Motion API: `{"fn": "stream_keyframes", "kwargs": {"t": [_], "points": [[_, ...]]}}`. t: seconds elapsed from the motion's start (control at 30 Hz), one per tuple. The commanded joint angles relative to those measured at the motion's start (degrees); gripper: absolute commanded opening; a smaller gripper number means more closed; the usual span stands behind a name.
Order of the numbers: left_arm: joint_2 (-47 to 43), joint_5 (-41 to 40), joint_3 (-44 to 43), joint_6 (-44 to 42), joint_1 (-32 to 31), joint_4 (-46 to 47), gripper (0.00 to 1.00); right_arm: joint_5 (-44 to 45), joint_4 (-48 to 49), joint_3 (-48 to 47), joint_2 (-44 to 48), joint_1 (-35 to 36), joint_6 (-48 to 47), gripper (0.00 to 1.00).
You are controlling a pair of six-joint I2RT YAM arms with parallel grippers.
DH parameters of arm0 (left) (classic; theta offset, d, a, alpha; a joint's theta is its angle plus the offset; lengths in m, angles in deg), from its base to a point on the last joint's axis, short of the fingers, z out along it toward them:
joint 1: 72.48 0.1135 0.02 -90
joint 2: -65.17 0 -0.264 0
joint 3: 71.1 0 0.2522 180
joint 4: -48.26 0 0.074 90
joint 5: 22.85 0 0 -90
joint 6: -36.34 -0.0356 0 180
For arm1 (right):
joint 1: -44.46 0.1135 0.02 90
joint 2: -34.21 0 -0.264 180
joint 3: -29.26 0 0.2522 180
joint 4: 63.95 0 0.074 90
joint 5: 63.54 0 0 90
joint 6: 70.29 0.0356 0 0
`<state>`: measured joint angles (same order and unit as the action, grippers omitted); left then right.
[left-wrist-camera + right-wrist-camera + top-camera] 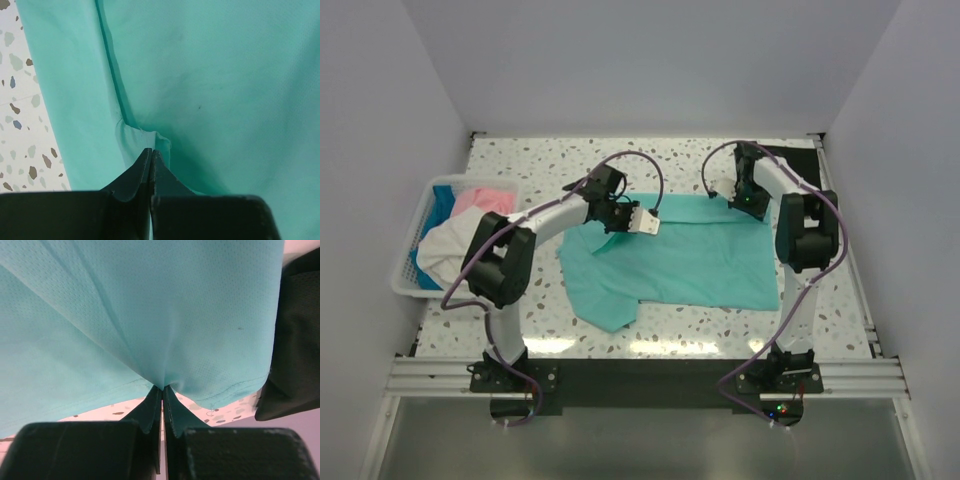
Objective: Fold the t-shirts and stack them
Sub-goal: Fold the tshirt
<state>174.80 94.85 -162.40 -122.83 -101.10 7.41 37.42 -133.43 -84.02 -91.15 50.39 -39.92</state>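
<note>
Speckled table [540,160] is carrying the teal-green t-shirt [700,260], lying spread out between the arms. Pink t-shirt [480,200], white t-shirt [445,245] and bright blue t-shirt [440,200] are bunching up in the basket [402,282] on the left, mostly covering each other. The right arm is blocking part of the black t-shirt [295,340] at the far right. Left gripper [151,152] is pinching the teal t-shirt's folded-over edge, and right gripper [163,387] is clamping its far-right hem.

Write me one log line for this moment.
teal t-shirt: spread on table | left end effector: shut on it | right end effector: shut on its edge
</note>
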Motion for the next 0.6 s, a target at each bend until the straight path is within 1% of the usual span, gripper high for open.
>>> {"fn": "stream_keyframes", "kwargs": {"t": [0.0, 0.23, 0.37, 0.57], "points": [[-4.41, 2.62, 0.63, -1.05, 0.23, -2.79, 0.00, -0.06, -2.64, 0.73, 4.07, -0.22, -1.71, 0.00], [-6.18, 2.89, 2.12, -1.76, 0.23, -4.73, 0.00, 0.64, -2.28, 5.21, 7.23, -0.57, -3.73, 0.00], [-5.92, 2.44, 3.27, -1.94, 0.23, -4.11, 0.00, 0.47, -2.28, 5.66, 6.36, -0.57, -3.03, 0.00], [-4.33, 2.53, 3.01, -2.29, 0.15, -5.60, 0.00, 0.20, -2.72, 6.71, 6.88, -0.57, -2.77, 0.00]]}}
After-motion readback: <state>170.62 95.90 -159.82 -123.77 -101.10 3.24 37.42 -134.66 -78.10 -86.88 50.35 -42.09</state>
